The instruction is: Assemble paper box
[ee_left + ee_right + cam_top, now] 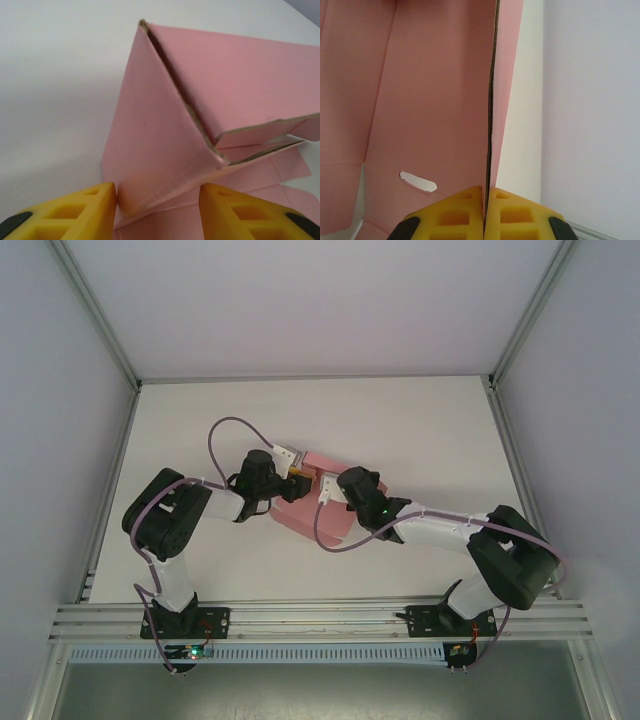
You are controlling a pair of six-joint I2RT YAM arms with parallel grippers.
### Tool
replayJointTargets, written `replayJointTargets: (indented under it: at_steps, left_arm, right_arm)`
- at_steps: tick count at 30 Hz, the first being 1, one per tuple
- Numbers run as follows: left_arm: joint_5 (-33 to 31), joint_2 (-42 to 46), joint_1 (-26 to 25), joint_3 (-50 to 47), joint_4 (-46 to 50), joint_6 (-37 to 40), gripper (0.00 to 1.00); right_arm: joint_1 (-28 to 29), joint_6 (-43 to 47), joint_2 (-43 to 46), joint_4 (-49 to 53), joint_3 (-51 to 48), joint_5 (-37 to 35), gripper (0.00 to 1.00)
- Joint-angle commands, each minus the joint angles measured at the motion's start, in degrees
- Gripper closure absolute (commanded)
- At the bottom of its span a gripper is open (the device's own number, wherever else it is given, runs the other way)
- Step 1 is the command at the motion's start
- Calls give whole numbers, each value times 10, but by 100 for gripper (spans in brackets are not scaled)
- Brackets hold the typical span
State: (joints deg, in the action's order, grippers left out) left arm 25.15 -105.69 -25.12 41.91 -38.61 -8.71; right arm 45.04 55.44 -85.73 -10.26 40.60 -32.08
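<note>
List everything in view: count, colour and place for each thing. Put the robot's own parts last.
paper box: one, light pink, partly folded, mid-table between the two grippers.
table: one, white, under the box.
frame rails: silver metal, along the table's near edge and up the enclosure's corners.
cables: two, purple, one looped along each arm.
arms: two, black and white, bases at the near edge, both reaching in to the box.
left gripper: one, yellow fingers apart astride a folded panel of the box; whether they press it is unclear.
right gripper: one, yellow fingers shut on a card edge of the box.
</note>
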Motion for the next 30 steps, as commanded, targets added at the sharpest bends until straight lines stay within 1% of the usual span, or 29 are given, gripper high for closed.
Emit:
replayJointTargets:
  at_steps: [1,6,10,12,14,16,19,22,23,24,28,29,30]
  left_arm:
    - [-48,-8,-4,6,28,29,53]
    - [-54,-1,-3,30,64,55,53]
    - [-54,-4,-2,52,70,69,54]
    - [-54,-10,-2,65,71,73,59]
    - [-59,-19,-2,79,71,68,69]
    - [-60,-23,-3,92,78,61,72]
    - [-61,-33,-4,90,56,43,74]
    - [-70,-35,-6,79,20,16,87]
    - [-65,-35,-7,74,8,14,90]
    - [-65,-35,-9,73,0,11,92]
    - [-63,-35,-17,82,1,14,93]
    - [-61,-34,-22,82,2,17,96]
    - [-56,-32,-24,80,1,17,97]
  right_arm:
    - [7,-16,-30,93,-3,123,100]
    - [5,-21,-48,115,8,138,100]
    - [6,-27,-53,128,14,142,100]
    - [5,-28,-55,132,16,145,100]
    - [5,-30,-56,135,17,146,100]
    - [4,-33,-58,137,18,146,100]
    - [4,-38,-59,141,20,150,100]
    - [4,-43,-64,144,25,152,100]
    - [4,-44,-65,147,26,154,100]
    - [4,-45,-66,149,27,154,100]
    - [5,-52,-65,152,26,160,100]
    - [5,-54,-64,153,27,162,100]
    - [5,-56,-62,156,28,165,100]
